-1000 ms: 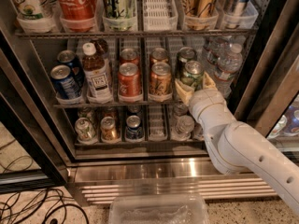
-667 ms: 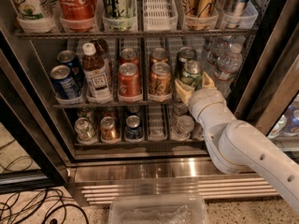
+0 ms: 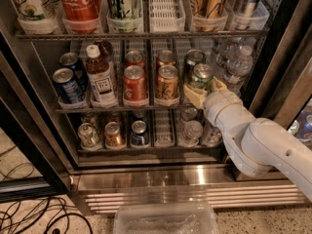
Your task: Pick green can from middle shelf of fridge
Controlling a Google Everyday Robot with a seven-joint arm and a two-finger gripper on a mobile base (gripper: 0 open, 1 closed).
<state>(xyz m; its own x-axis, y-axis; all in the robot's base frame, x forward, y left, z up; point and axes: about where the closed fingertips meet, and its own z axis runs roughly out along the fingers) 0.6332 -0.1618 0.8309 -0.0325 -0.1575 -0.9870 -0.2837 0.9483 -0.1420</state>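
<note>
1. Camera view, cabinet: the fridge (image 3: 195, 178) has a black door frame, stainless steel walls and a brushed steel base. Three grey wire racks cross it, each carrying clear plastic lane trays.
2. Middle shelf (image 3: 112, 109), left to right: a blue can (image 3: 66, 84), a white-capped bottle (image 3: 100, 77) with a white label, a red can (image 3: 134, 82), an orange can (image 3: 167, 81), then the green can (image 3: 201, 76). Clear, ribbed water bottles (image 3: 237, 65) stand at the far right.
3. The green can is a short cylinder, pale green with dark markings and a silver top. It stands upright at the front of its lane, just right of the orange can, with another can behind it.
4. My gripper (image 3: 207, 90) is pale yellow and sits at the lower part of the green can, at the front edge of the middle shelf. Whether it is clamped on the can or merely around it, I cannot tell.
5. My arm (image 3: 258, 140) is smooth, white and rounded. It rises from the lower right and bends at a bulbous joint in front of the bottom rack.
6. On the floor: a clear plastic bin (image 3: 165, 221) and black cables (image 3: 29, 218) on speckled flooring.
</note>
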